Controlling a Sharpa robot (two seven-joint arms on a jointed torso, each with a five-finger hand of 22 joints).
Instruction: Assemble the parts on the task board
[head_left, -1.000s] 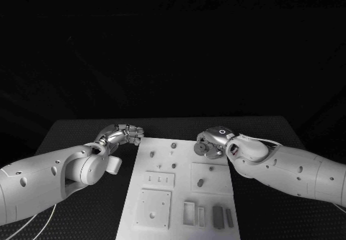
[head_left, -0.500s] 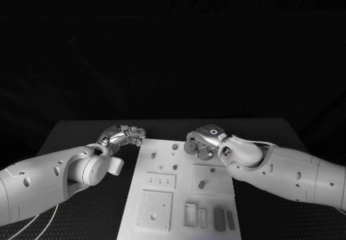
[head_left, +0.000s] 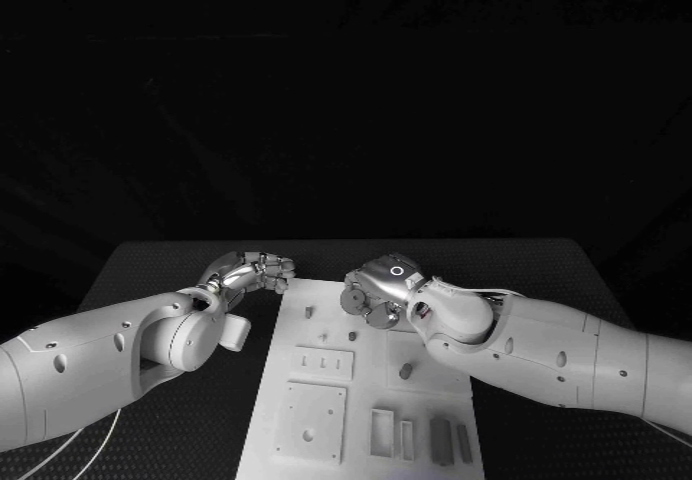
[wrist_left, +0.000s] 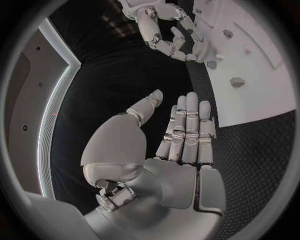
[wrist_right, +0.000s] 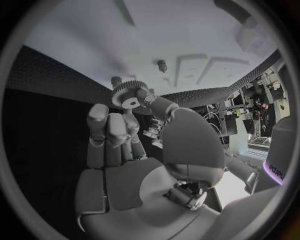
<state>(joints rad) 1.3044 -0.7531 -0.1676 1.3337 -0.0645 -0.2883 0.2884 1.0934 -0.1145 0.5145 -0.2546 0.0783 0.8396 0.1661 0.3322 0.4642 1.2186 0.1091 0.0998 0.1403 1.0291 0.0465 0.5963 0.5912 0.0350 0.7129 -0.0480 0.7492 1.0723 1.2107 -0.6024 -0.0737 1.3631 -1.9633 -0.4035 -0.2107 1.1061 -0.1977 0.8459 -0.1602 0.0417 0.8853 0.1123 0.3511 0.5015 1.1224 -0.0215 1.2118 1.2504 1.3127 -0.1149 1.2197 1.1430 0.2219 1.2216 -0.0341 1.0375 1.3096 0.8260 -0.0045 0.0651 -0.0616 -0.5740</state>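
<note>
we see the task board (head_left: 303, 385) lying lengthwise in the middle of the black table (head_left: 130, 265), between the two arms. progress looks partial to us. near its far end a few small pegs (head_left: 327, 336) stand upright on the plate, and near its close end some flat rectangular pieces (head_left: 440, 438) sit side by side; whether those are seated or only resting there we cannot tell.

the right hand (head_left: 372, 292) hovers over the far end of the board, toward its middle. the right wrist view shows it pinching a small toothed gear (wrist_right: 129, 95) between thumb and fingertips (wrist_right: 99, 116), with the other fingers upright beside it. the gear is off the plate, close above a peg (wrist_right: 162, 65) and a second short post (wrist_right: 116, 80). so the gear is in hand but not yet placed; we judge fitting it onto a post to be the step now under way, with more parts probably left after it.

the left hand (head_left: 254, 270) rests at the board's far left corner, just off the plate's edge over the table. the left wrist view shows its palm (wrist_left: 159, 170) bare, the fingers straight and close together, the thumb apart. it holds nothing and touches no part.
</note>
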